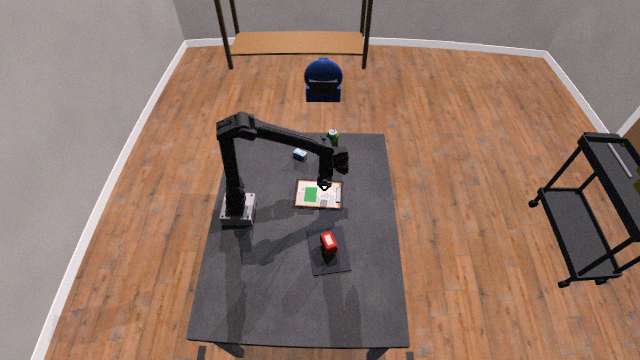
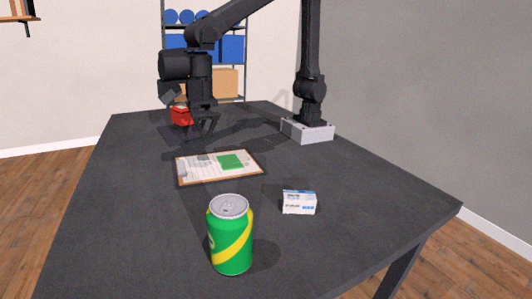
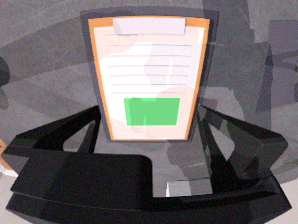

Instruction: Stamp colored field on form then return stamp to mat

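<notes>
The jaws of the gripper (image 1: 325, 186) stood wide apart with nothing between them, hanging above the middle of the clipboard (image 1: 338, 196) and pointing down at it; in the wrist view the two black fingers framed the form from either side.

Directly below lay the form (image 2: 199, 168) on its orange-edged board, flat on the tabletop (image 2: 125, 232), with the green field (image 1: 310, 194) on the half of the sheet away from the clip. No mark showed on the green.

Farther out, well apart from the clipboard, the red stamp (image 1: 328, 242) stood upright on its small dark mat (image 1: 337, 265). Its pale-labelled top faced up, and the long axis of that top ran roughly along the long side of the tabletop.

By my judgement, the task had barely begun: the stamp was not yet picked up, so grasping, carrying, pressing flat on the field, and returning it to the mat all remained.

A green can (image 2: 229, 234) and a small blue-and-white box (image 2: 299, 202) stood off to the side, uninvolved.
</notes>
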`<move>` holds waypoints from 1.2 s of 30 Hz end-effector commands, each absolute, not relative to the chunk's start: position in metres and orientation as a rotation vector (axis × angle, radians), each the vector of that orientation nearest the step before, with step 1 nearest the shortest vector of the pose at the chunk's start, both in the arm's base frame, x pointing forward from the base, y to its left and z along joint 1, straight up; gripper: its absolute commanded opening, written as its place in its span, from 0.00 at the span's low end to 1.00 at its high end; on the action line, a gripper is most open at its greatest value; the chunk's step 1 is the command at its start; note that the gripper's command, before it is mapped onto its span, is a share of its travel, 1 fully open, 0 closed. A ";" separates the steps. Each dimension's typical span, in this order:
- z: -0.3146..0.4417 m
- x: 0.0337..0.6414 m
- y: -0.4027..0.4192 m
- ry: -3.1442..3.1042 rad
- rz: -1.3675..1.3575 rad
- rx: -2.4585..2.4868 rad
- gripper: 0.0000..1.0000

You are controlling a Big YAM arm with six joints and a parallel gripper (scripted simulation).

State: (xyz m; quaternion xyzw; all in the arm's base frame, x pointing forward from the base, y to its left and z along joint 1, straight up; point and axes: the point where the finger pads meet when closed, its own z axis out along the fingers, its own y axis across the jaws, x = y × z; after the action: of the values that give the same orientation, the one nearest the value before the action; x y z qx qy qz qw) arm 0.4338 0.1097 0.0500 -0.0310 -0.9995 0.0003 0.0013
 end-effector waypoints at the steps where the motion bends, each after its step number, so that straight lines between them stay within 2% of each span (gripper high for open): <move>1: 0.066 0.445 0.114 -3.181 -0.021 -0.079 1.00; 11: 0.084 0.456 0.116 -3.200 -0.034 -0.175 1.00; 25: 0.182 0.453 0.114 -2.896 -0.051 -1.251 1.00; 27: 0.182 0.453 0.114 -2.896 -0.051 -1.251 1.00; 28: 0.164 0.433 0.110 -2.810 -0.025 -1.411 1.00; 30: 0.183 0.451 0.114 -2.763 -0.055 -1.543 1.00; 36: 0.179 0.448 0.113 -2.609 -0.039 -1.794 1.00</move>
State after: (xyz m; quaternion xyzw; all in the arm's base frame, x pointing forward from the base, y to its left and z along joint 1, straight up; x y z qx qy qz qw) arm 0.4366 0.1113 0.1611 -0.4996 -0.8662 -0.0072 0.0004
